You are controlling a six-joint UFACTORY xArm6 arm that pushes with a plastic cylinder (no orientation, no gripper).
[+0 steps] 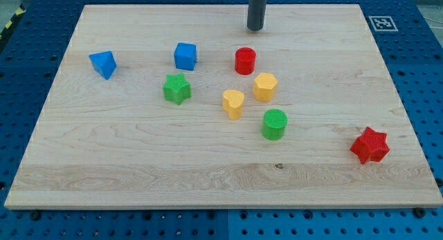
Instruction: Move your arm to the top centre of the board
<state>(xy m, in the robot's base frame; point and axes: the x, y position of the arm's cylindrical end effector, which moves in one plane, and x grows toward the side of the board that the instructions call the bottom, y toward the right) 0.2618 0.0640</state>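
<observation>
My tip [255, 28] stands on the wooden board [138, 171] near its top edge, a little right of the middle. It touches no block. The red cylinder [245, 61] is the nearest block, just below the tip. A blue cube [185, 56] lies left of it and a blue triangular block [103, 63] further left. A green star [176, 88], a yellow heart-like block [233, 103], a yellow hexagon [264, 86] and a green cylinder [274, 124] sit around the board's middle. A red star [369, 145] lies at the lower right.
A black and white marker tag [383, 23] is fixed at the board's top right corner. The board rests on a blue perforated table [429, 81].
</observation>
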